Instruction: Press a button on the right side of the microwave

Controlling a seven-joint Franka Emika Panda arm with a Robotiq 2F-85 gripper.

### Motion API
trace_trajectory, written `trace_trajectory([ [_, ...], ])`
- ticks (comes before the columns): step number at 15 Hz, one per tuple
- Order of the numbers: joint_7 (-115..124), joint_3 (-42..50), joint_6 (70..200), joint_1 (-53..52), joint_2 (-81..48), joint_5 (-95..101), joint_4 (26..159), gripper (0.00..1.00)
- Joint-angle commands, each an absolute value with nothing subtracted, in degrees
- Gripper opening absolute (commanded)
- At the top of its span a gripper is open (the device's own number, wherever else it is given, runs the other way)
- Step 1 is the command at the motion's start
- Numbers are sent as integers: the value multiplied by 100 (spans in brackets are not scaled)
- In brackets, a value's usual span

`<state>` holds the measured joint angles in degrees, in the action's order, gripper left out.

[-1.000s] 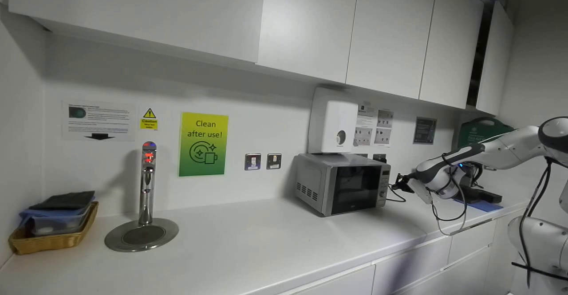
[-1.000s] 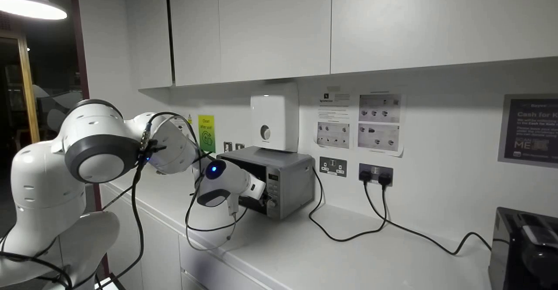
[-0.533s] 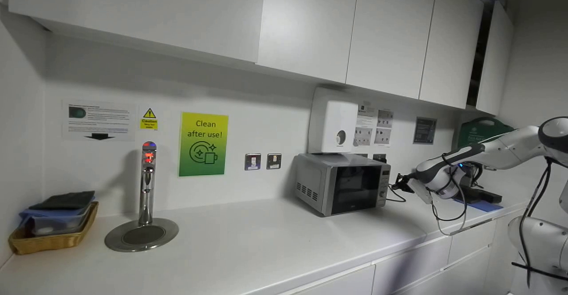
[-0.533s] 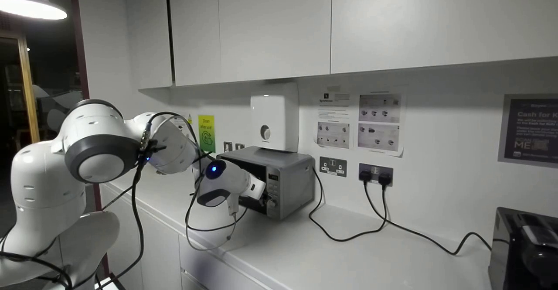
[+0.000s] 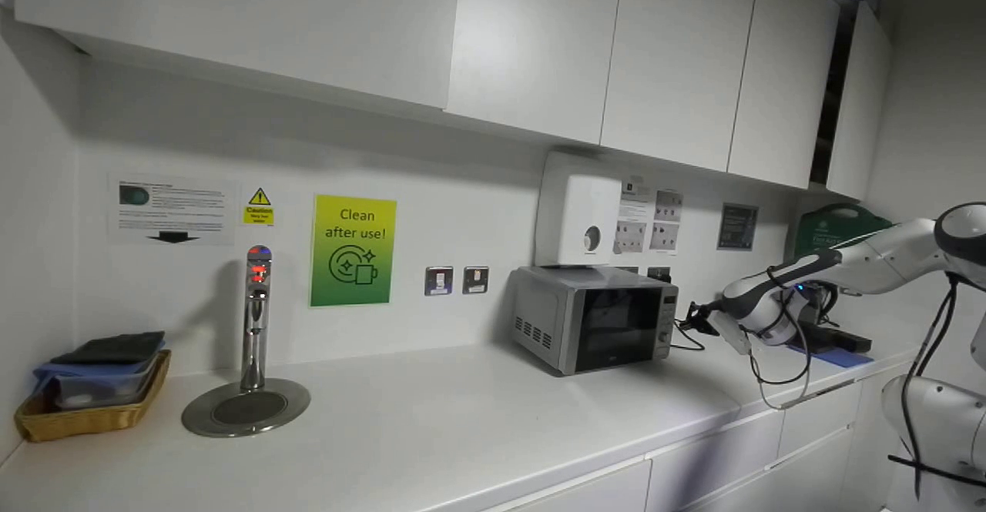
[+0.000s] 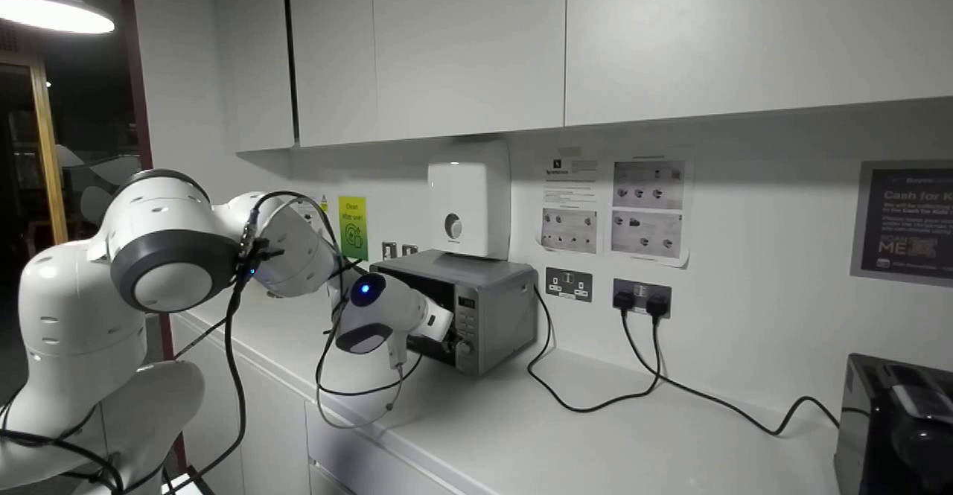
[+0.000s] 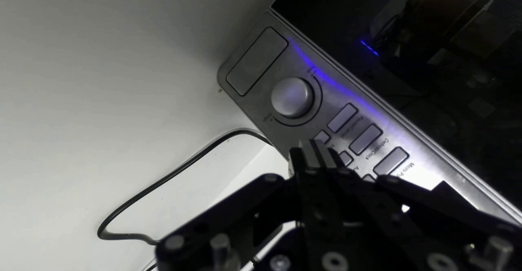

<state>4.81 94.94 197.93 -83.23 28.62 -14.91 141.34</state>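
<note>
Wrist view: the black two-fingered claw has its fingers pressed together with nothing between them, presumably to make one slim tip fit for prodding a small target. Beyond that tip lies the grey metallic control panel, with its round silver knob and a row of grey rectangular buttons; whether the tip touches any of them, I cannot tell. In both exterior views the small silver-grey boxy microwave stands on the white tabletop, under a white boxy wall-mounted dispenser (close to the dark grey double socket, likely so that its thin black cable can reach). The white jointed arm is bent in from the front, I judge, so that the claw faces the panel on the microwave's right side. Pressing looks like the step in hand; which button is meant, the task leaves unsaid.
</note>
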Motion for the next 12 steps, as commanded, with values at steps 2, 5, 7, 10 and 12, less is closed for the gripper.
trace_trajectory([
  [2, 623, 9454, 19770, -8284, 2958, -1342, 14085, 0],
  [5, 639, 9542, 19769, -8390, 2911, -1383, 14004, 0],
  [7, 651, 9572, 19769, -8434, 2893, -1404, 13961, 0],
  [10, 647, 9665, 19769, -8527, 2838, -1430, 13915, 0],
  [12, 634, 9695, 19769, -8558, 2856, -1419, 13901, 0],
])
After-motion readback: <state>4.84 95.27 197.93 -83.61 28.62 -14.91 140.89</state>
